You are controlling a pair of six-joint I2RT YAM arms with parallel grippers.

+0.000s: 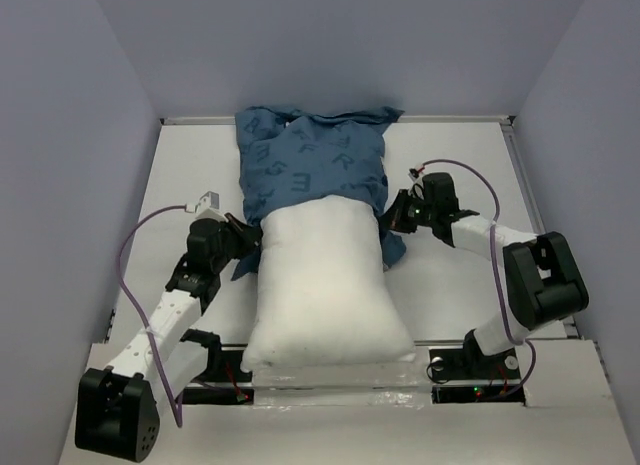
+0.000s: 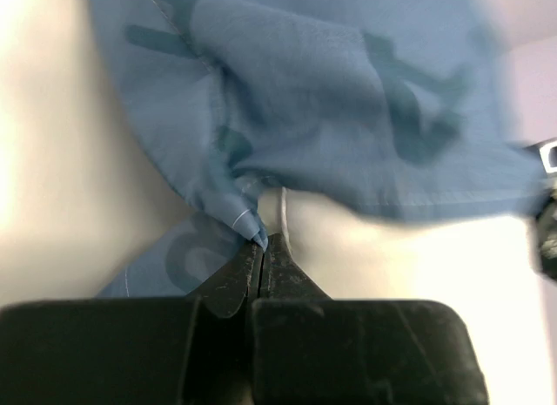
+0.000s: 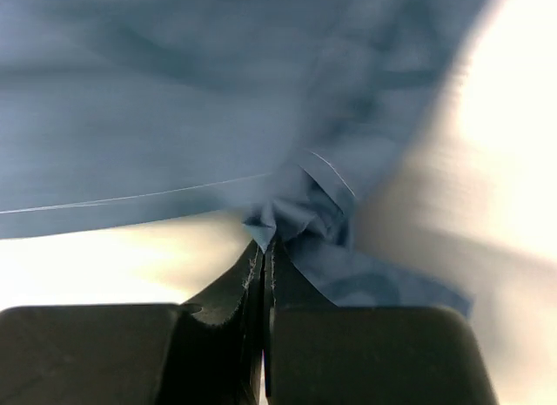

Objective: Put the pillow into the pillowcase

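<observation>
Most of the white pillow point(image 1: 325, 295) lies bare on the worktop point(image 1: 450, 275), its near end at the near edge. Midway back, the left end effector point(image 1: 248, 237) and the right end effector point(image 1: 392, 217) each clamp tight on bunched hem of the blue pillowcase point(image 1: 315, 155), either side of the pillow. Farther back, the pillowcase covers the pillow's far end.

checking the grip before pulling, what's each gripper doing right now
left gripper: closed on the pillowcase
right gripper: closed on the pillowcase
</observation>
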